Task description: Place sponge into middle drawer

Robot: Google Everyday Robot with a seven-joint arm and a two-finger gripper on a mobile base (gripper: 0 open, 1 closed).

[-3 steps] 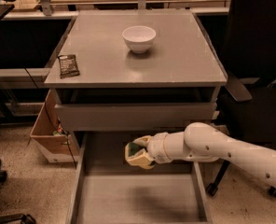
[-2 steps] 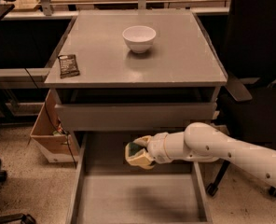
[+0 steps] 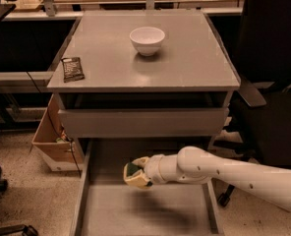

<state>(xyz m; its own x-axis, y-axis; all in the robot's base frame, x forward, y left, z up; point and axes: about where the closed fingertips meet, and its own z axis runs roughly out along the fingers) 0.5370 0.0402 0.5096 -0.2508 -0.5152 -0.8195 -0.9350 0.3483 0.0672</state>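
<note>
The claw (image 3: pixel 136 175), clamped on the sponge (image 3: pixel 131 169), has dropped slightly lower and leftward over the drawer (image 3: pixel 150 214).

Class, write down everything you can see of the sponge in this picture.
The sponge is small, dark green where it shows. The gripper, reaching in from the right on the white arm, is shut on it. It hangs above the bare grey floor of the open middle drawer, left of centre, casting a shadow below. Only the gripper appears to touch it.
</note>
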